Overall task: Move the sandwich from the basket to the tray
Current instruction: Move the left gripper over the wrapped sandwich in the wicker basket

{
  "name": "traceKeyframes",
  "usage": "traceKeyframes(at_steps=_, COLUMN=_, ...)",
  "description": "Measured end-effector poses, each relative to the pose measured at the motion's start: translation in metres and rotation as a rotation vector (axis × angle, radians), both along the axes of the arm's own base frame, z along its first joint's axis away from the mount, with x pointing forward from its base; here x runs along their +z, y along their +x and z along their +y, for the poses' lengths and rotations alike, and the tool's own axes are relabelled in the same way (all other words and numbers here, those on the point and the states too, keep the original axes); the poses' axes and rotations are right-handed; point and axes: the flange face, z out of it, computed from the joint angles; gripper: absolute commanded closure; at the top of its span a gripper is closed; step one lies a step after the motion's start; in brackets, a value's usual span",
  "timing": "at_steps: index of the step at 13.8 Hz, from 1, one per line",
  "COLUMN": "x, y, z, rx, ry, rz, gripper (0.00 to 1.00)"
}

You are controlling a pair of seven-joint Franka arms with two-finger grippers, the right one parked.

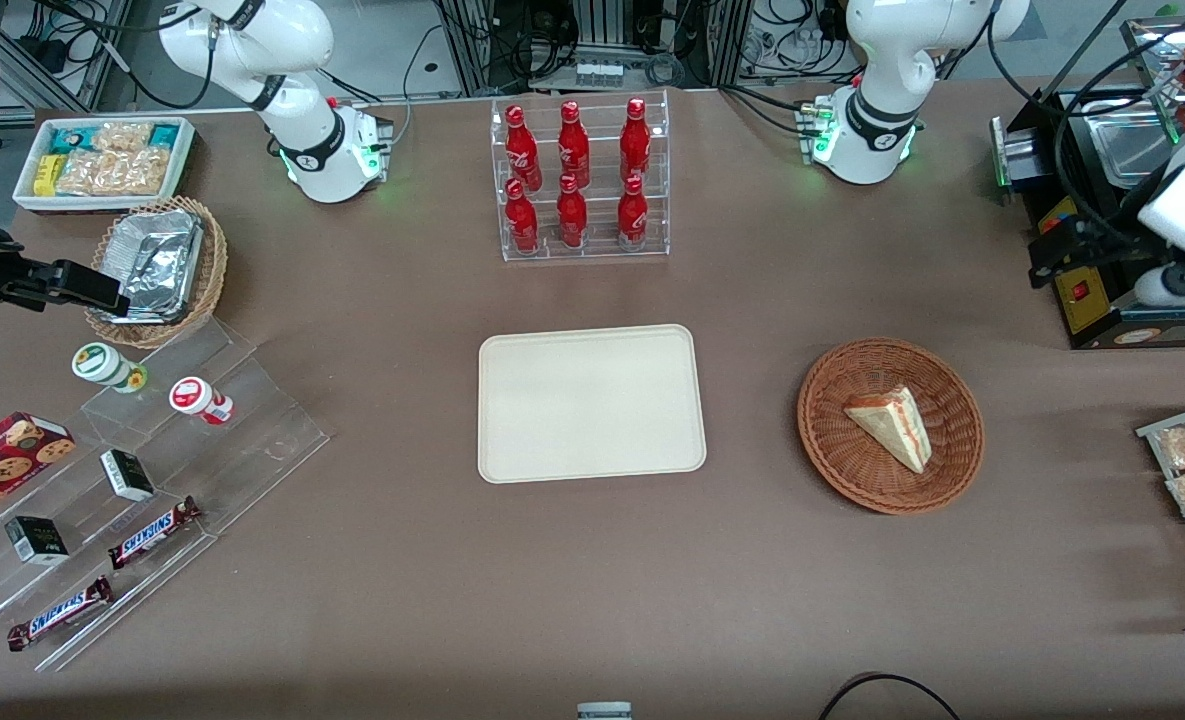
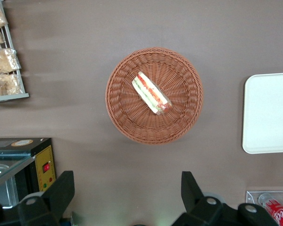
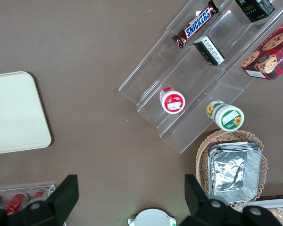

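The gripper (image 2: 127,197) is held high above the table, with the basket (image 2: 118,101) framed between its fingers (image 2: 61,188), which are spread wide and hold nothing; this hover is judged to be a survey position ahead of a descent. The sandwich (image 1: 890,424) is seen lying on its side in the basket (image 1: 832,440), well apart from the tray (image 1: 592,402), which is bare. The sandwich (image 2: 151,92) is a pale triangular wedge; red and green filling is shown along one edge. No grasp has yet been made.
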Motion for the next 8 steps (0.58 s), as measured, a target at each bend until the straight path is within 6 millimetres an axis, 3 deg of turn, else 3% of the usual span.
traceKeyframes(at_steps=4, x=-0.059, y=0.019, z=-0.001, rx=0.065, ry=-0.002, rz=-0.038, gripper=0.00)
traceKeyframes(at_steps=8, x=-0.104, y=0.021, z=-0.005, rx=0.142, ry=-0.005, rz=-0.068, gripper=0.00)
